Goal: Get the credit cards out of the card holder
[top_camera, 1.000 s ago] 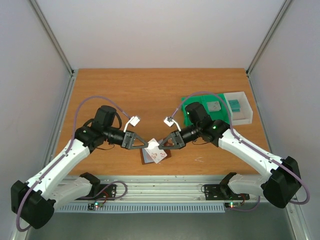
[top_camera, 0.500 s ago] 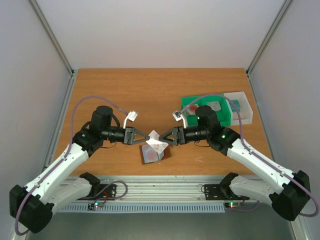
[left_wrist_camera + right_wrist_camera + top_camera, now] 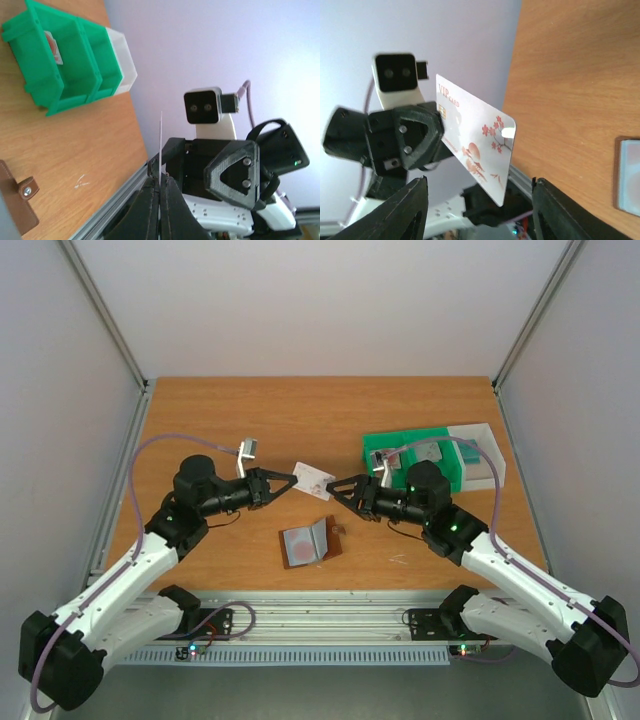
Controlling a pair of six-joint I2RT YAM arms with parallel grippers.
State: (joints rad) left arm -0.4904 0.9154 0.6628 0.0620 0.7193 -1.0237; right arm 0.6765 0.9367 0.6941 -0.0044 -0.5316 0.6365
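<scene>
My left gripper (image 3: pixel 292 481) is shut on a white credit card (image 3: pixel 314 479) printed with red blossoms, holding it in the air above the middle of the table. In the left wrist view that card (image 3: pixel 161 142) shows edge-on, rising from the closed jaws (image 3: pixel 160 181). My right gripper (image 3: pixel 340 491) stands open just right of the card, and in its own view the card (image 3: pixel 476 145) hangs between its spread fingers (image 3: pixel 412 207) without touching them. The brown card holder (image 3: pixel 312 541) lies open on the table below, with a pinkish, red-blotted card (image 3: pixel 298 546) in its left pocket.
A green two-compartment bin (image 3: pixel 385 454) and a white bin (image 3: pixel 487 472) stand at the back right. A grey card (image 3: pixel 430 452) lies in the green bin and a teal card (image 3: pixel 468 450) in the white one. The table's aluminium front rail (image 3: pixel 320 605) runs below the holder.
The right gripper let go of the white card and opened, moving toward the back. The left gripper took over the card in the air and carried it toward the back.
</scene>
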